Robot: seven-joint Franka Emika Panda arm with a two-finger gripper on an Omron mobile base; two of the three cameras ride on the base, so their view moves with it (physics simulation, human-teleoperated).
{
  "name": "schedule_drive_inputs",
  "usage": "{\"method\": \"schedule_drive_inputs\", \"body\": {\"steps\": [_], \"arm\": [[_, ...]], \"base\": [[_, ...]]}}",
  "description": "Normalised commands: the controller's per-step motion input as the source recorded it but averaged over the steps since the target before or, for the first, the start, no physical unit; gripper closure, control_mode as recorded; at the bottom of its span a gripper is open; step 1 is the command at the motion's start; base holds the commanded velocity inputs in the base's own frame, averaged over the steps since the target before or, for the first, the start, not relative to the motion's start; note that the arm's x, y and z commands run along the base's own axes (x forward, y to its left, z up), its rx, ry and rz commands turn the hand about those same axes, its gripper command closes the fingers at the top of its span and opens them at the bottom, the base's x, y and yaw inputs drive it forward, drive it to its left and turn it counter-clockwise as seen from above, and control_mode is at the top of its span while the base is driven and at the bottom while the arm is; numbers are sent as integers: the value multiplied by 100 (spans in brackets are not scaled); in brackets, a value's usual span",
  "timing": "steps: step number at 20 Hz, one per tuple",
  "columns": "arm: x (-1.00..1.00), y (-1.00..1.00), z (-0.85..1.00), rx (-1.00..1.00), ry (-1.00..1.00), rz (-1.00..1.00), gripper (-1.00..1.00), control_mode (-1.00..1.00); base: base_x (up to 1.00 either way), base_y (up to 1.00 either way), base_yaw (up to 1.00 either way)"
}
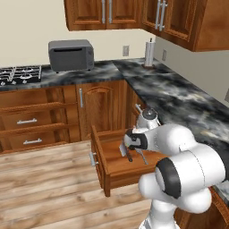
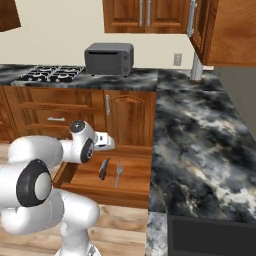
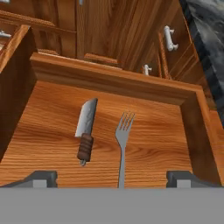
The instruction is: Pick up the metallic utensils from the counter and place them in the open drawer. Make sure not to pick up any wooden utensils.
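The pincer point(image 3: 112, 177) hangs over the open drawer point(image 3: 109, 72), its fingertips point(image 3: 41, 177) spread wide and holding nothing. On the drawer floor lie the cleaver point(image 3: 85, 130) and a fork point(image 3: 123, 144), side by side and a little apart, both pointing toward the far wall. The fork's handle end is cut off at the bottom of the hand view. In the left base view the robot's wrist partly covers the cleaver point(image 1: 127, 153) and fork point(image 1: 142, 156). Bare wood lies around both utensils out to the drawer's side walls. In the right base view the marbled counter point(image 2: 200, 150) borders the drawer point(image 2: 110, 192) on its right.
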Motion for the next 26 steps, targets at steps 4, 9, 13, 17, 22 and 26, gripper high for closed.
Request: {"method": "schedule_drive_inputs", "body": {"steps": [4,9,13,17,22,26], "arm": [[-63,10,100,4,6,-8,-100,-100],[-88,-3,92,4,6,-13,-100,-100],[-98,-6,63,7,0,-18,-100,-100],[-74,-5,36,1,-16,-7,-100,-100],[-55,-1,52,1,-28,-1,-100,-100],[-37,0,46,0,-18,0,-100,-100]], "base": [[0,0,0],[0,0,0],[0,0,0],[0,0,0],[0,0,0],[0,0,0]]}}
